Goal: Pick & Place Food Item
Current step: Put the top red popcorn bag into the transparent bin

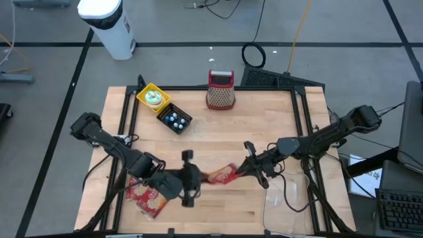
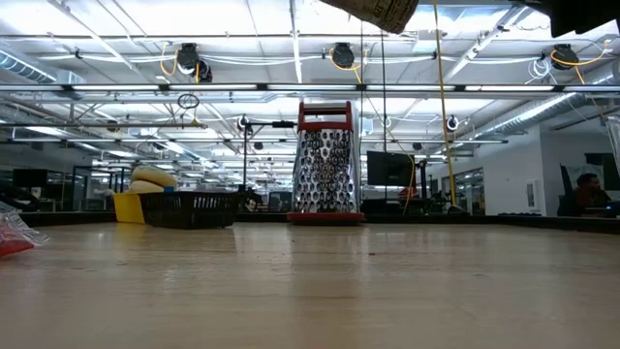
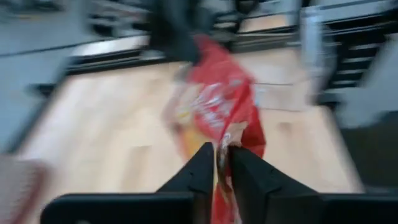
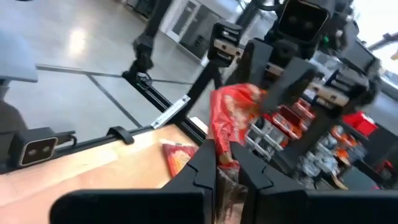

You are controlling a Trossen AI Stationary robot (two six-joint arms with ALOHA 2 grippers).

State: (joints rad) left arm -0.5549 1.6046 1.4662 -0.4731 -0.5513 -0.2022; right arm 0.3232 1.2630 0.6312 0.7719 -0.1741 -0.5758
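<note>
Step in hand, as judged: transfer of the red snack bag [image 1: 221, 174] between two tools above the desk [image 1: 218, 125].

- Keep the bag taut but not stretched; pulling the tools apart risks tearing the film or slipping a pinch.
- Confirm a firm hold at the right tool [image 1: 250, 168] before easing the left tool [image 1: 192, 177]. Releasing both ends drops the bag.
- Avoid twisting either wrist while both ends are held; thin film creases and slides out of narrow pads.
- Carry clear of the two other snack bags [image 1: 147, 197], lying at 7 o'clock on the desk beneath the left arm.
- Probable placement target unconfirmed. Yellow bin [image 1: 153, 98] and dark bin [image 1: 174, 120] at 11 o'clock; red grater [image 1: 221, 89] at 12 o'clock.

Tool state:
- Left tool: fingers [image 3: 200, 171] nearly pressed together, pinching the bag's near edge, as seen in the left wrist view.
- Right tool: fingers [image 4: 202, 163] pressed together on the opposite edge of the bag, per the right wrist view.

Location of the task's thing: red snack bag held off the desk, near centre toward 6 o'clock, spanning between the two tools.
</note>
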